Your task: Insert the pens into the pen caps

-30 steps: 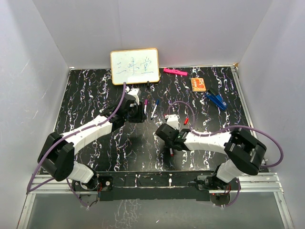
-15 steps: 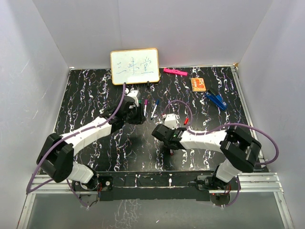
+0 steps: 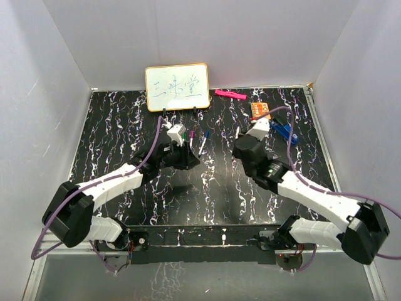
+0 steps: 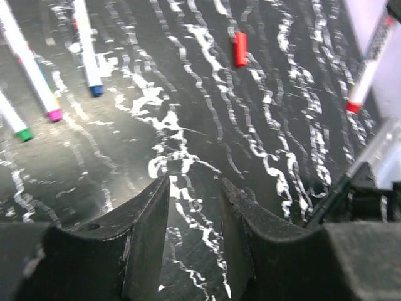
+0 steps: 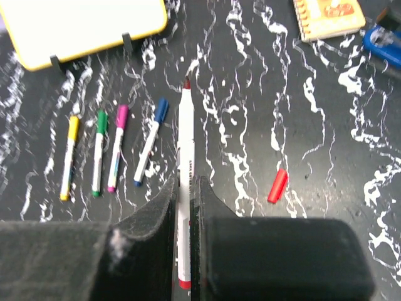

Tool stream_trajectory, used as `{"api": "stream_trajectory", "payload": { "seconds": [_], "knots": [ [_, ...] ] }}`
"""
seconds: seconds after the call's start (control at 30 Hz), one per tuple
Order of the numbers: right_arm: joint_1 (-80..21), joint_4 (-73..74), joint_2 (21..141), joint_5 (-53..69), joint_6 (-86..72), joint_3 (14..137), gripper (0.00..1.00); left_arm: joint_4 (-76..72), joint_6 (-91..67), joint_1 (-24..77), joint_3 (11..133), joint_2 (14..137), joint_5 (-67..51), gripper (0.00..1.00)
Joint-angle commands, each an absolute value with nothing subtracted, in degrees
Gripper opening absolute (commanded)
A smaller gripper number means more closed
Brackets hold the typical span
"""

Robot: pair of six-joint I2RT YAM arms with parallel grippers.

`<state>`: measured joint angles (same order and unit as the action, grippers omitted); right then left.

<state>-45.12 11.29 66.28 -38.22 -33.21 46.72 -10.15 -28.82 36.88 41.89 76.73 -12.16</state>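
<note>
My right gripper is shut on a white pen with a red end, its bare tip pointing away from me above the table. The loose red pen cap lies on the table to its right, also in the left wrist view. Yellow, green, pink and blue pens lie side by side to the left, each with a coloured cap on. My left gripper is open and empty over bare table, near that row. In the top view the right gripper hangs right of centre.
A small whiteboard stands at the back. A pink marker, an orange card and a blue object lie at the back right. White walls close in three sides of the black marbled table.
The right gripper shut on the red-ended pen near the table's middle front, then lifted it and swung to the back right. The left gripper shifted slightly nearer.
</note>
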Motion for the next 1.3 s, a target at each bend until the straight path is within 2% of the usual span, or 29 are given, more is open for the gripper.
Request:
{"api": "stream_trajectory", "payload": {
  "seconds": [0.0,0.13,0.3,1.27],
  "knots": [
    [-42.20,-1.93,60.42,-33.57,-28.90,42.33,0.00,-25.25,-31.46,37.18,40.75,77.00,-25.13,0.37],
    [-41.92,-5.62,59.38,-29.69,-28.59,40.66,0.00,-36.45,-35.22,37.19,39.24,79.49,-32.49,0.42],
    [-41.89,-8.45,60.44,-24.47,-29.84,39.72,0.00,-42.28,-38.40,37.33,39.42,83.11,-35.41,0.44],
    [-41.92,-18.37,59.92,-12.33,-35.32,34.29,0.00,-48.90,-40.88,39.24,43.36,89.52,-34.61,0.49]
  ]
}}
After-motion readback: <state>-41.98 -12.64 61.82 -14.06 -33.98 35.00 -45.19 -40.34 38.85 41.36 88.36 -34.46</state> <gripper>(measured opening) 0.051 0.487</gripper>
